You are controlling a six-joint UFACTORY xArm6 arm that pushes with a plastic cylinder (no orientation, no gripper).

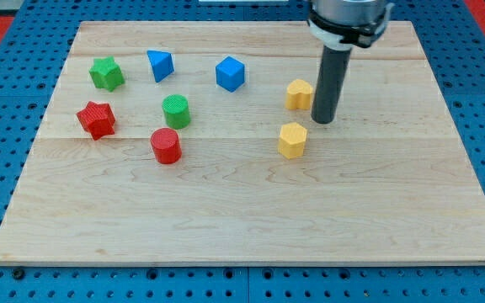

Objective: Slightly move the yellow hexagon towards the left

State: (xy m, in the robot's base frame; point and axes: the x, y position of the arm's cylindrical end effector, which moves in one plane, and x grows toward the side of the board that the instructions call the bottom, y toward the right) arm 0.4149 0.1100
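Note:
A yellow hexagon (292,140) lies right of the board's middle. A second yellow block (300,94), a heart, lies just above it in the view. My tip (323,120) rests on the board close to the right of the second yellow block and up and to the right of the hexagon, a small gap away from it. The dark rod rises from the tip to the arm's head at the view's top.
On the wooden board (251,227), at the view's left, lie a green star (106,73), a blue triangle (159,64), a blue cube (230,73), a green cylinder (176,110), a red star (97,119) and a red cylinder (166,145).

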